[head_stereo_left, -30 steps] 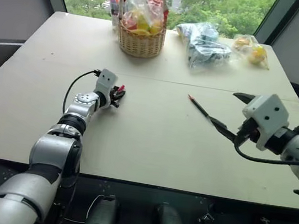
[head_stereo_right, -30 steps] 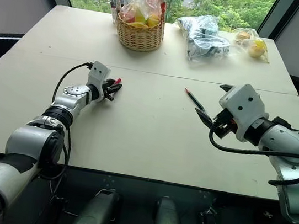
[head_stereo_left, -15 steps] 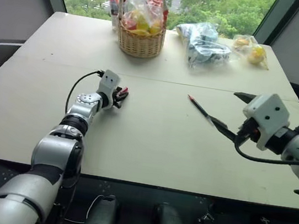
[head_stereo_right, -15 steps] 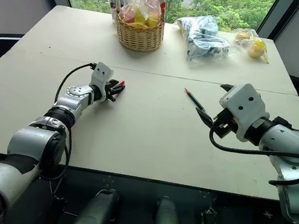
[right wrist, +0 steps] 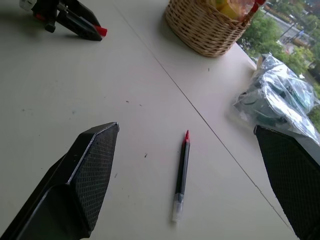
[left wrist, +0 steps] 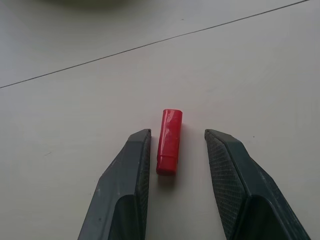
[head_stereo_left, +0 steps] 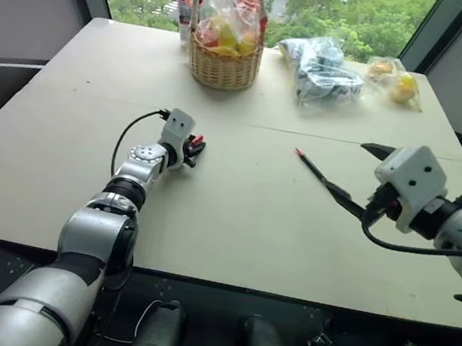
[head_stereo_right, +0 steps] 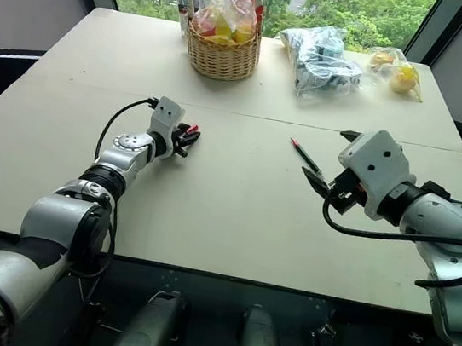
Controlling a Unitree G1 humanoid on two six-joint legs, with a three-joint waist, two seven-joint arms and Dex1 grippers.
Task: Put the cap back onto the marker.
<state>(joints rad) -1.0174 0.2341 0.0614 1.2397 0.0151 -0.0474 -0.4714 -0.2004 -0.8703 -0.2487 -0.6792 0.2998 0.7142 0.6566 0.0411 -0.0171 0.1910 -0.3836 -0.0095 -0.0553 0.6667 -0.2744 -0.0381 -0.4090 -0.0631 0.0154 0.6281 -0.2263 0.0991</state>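
Left gripper [left wrist: 175, 145] fingers slightly parted; right gripper [right wrist: 195, 150] fingers spread wide.

A windowed room: bare table [head_stereo_left: 235, 208], wicker basket [head_stereo_left: 224, 56], trees [head_stereo_left: 340, 8] outside.

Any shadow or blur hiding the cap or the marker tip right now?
Left wrist view: the cap is sharp, a soft shadow beneath it, lying apart from both fingers. Right wrist view: the marker and its red tip are crisp; the basket behind is softer. Eye views: even daylight.

head pair: high, fwd-down, share table [head_stereo_left: 233, 216] | wrist cams: low, close
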